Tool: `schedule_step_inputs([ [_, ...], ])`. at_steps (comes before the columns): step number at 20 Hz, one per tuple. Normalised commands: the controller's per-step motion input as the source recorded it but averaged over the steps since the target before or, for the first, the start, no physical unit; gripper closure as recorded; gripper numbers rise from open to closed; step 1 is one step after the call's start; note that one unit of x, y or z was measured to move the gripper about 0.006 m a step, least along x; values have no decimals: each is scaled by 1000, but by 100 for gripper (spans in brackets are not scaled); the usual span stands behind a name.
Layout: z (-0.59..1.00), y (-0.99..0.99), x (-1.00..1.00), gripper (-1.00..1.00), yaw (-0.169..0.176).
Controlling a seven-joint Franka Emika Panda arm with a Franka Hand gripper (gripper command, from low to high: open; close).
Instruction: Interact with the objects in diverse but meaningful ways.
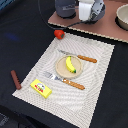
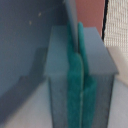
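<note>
Dark tabletop (image 1: 20, 30), striped woven cloth mat (image 1: 95, 70). My pincer (image 2: 76, 85): teal rubbery pads (image 2: 73, 95) pressed together, pinching the thin rim of a dark grey pot. Well away: one curved yellow banana (image 1: 70, 65) on round plate (image 1: 60, 68), one red tomato (image 1: 59, 34), one brown sausage (image 1: 15, 79), one yellow block (image 1: 41, 88).

This looks like a robot lab's tabletop test setup dressed as a play dining scene, not a real kitchen. A dark cloth-covered worktop (image 1: 20, 30) carries a striped cloth mat (image 1: 95, 62) laid as a place setting, with a small round plate (image 1: 61, 68) holding a toy yellow banana (image 1: 70, 65), flanked by a knife (image 1: 80, 56) and a fork (image 1: 64, 80) with orange-brown handles. Toy food lies loose around it: a red tomato (image 1: 59, 34), a brown sausage (image 1: 15, 79) and a yellow block (image 1: 41, 88). A brown board (image 1: 100, 27) at the back holds a grey pot (image 1: 65, 7) and the robot's white wrist (image 1: 87, 9). The wrist view shows blurred teal-padded fingers (image 2: 75, 85), the pot, the board and the mat.
</note>
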Motion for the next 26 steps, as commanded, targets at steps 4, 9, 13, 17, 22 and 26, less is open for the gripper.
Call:
schedule_step_inputs([
  [4,462,188,435,100,149],
  [9,186,194,626,100,45],
  [13,72,326,694,100,1],
  [17,0,422,635,100,0],
  [22,-2,371,434,100,8],
  [26,0,246,11,100,70],
])
